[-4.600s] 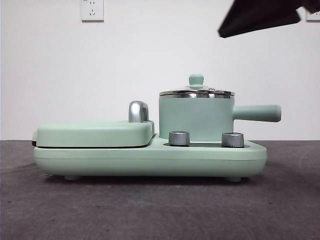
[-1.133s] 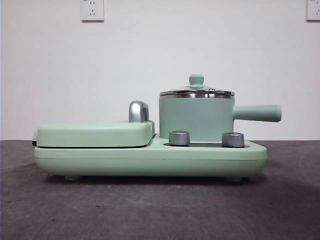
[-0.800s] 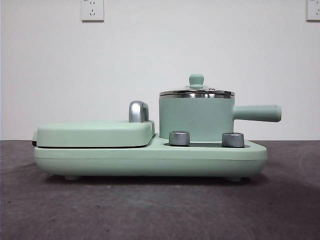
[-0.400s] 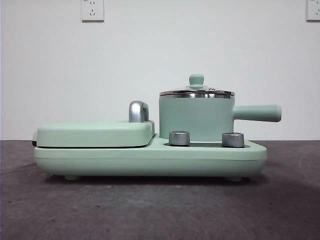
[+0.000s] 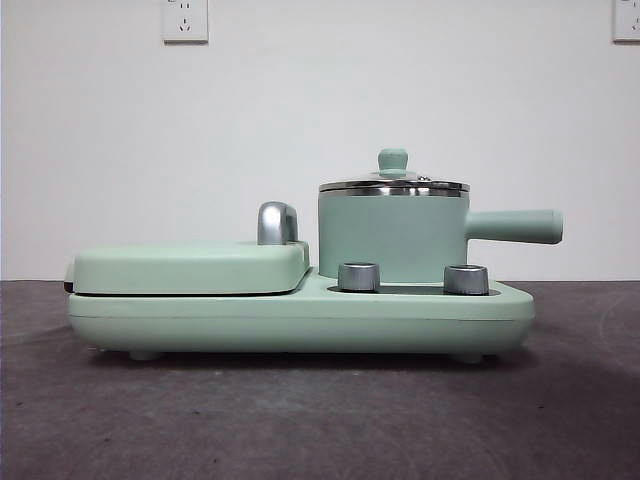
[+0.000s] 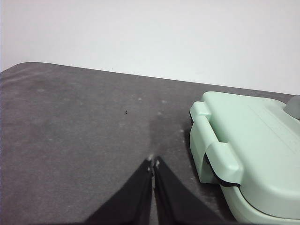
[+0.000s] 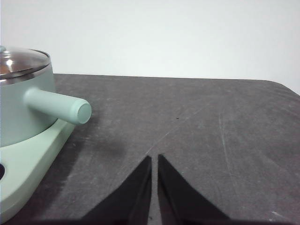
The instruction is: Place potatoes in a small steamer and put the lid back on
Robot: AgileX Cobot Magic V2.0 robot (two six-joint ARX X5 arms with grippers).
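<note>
Looks like a lab or test bench setup, not a real kitchen. Bare white wall (image 5: 320, 110) with just two outlets (image 5: 185, 19) up high, and a plain dark grey table (image 5: 300, 420) carrying nothing but one mint-green cooker (image 5: 300, 315). No counters, no sink, no clutter, only the grey tabletop around each gripper.

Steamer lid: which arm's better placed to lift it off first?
Right, probably. The right gripper hangs shut and empty over the table just off the small steamer, with the lid in its view. The left gripper, also shut, faces the grill plate at the far end.
</note>
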